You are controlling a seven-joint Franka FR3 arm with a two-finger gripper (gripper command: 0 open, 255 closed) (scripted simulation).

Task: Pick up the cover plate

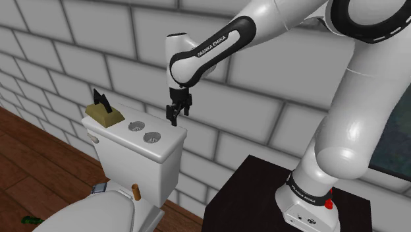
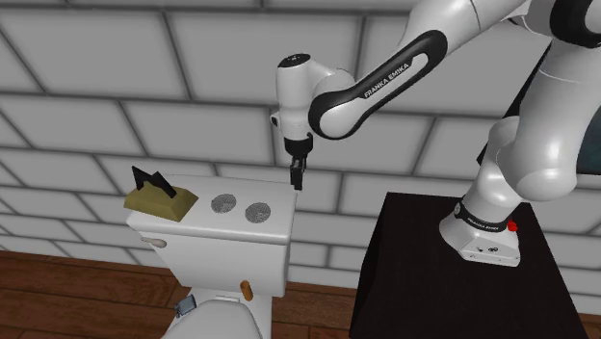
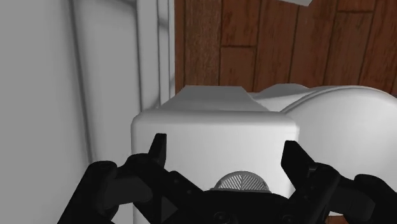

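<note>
Two round grey grated cover plates lie flat on the white toilet tank lid. One plate is nearer the gripper, the other sits just beyond it. My black gripper hangs pointing down a little above the lid's end, beside the nearer plate and touching nothing. Its fingers stand wide apart and open with nothing between them. In the wrist view, part of a cover plate shows low between the fingers, on the tank lid.
An olive block with a black piece on top sits at the lid's far end. A grey brick wall runs close behind the tank. The black stand is beside the toilet, over a wooden floor.
</note>
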